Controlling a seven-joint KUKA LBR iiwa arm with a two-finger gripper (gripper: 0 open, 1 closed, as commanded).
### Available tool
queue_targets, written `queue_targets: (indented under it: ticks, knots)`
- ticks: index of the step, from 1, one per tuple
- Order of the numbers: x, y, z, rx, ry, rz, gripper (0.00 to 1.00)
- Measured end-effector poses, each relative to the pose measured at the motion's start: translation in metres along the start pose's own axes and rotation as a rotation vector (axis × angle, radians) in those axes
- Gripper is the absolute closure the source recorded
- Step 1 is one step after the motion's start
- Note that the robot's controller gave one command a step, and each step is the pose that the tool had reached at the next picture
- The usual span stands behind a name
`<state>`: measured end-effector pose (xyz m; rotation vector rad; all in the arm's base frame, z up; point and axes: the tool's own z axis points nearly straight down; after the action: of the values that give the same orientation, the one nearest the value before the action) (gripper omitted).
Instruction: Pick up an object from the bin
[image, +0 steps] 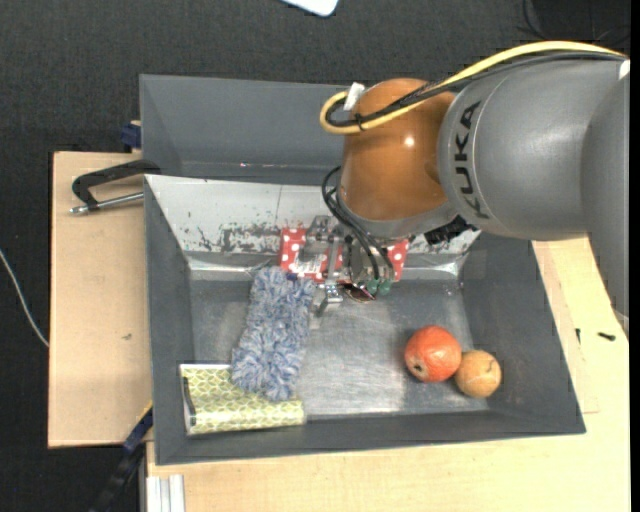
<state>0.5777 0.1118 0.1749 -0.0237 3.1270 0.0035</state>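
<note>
gripper (336, 282): by the back wall (225, 215), over a red white-dotted thing (293, 252)
shaggy blue-grey cloth (272, 335): just left, overlapping a green box (225, 412)
red apple (432, 354): touching a yellow-orange fruit (479, 373)

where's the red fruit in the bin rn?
Camera view: the red fruit lies on the bin floor, front right, with the smaller yellow-orange fruit beside it on its right and the blue fuzzy cloth off to its left.

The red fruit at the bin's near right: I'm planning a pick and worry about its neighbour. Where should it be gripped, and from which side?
Grip the red fruit across its widest middle, coming straight down from above. It is round, and the smaller yellow fruit sits against its right, so closing far-to-near, over bare bin floor, looks safest.
</note>
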Motion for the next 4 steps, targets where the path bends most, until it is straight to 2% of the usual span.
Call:
queue_targets:
  ticks: [1,2,3,4]
  knots:
    - [0.020,0.033,0.088,-0.001,0.000,-0.061,1.00]
    - [0.020,0.033,0.088,-0.001,0.000,-0.061,1.00]
    - [0.015,0.030,0.039,0.001,0.014,-0.056,1.00]
    - [0.014,0.040,-0.021,0.001,0.013,-0.056,1.00]
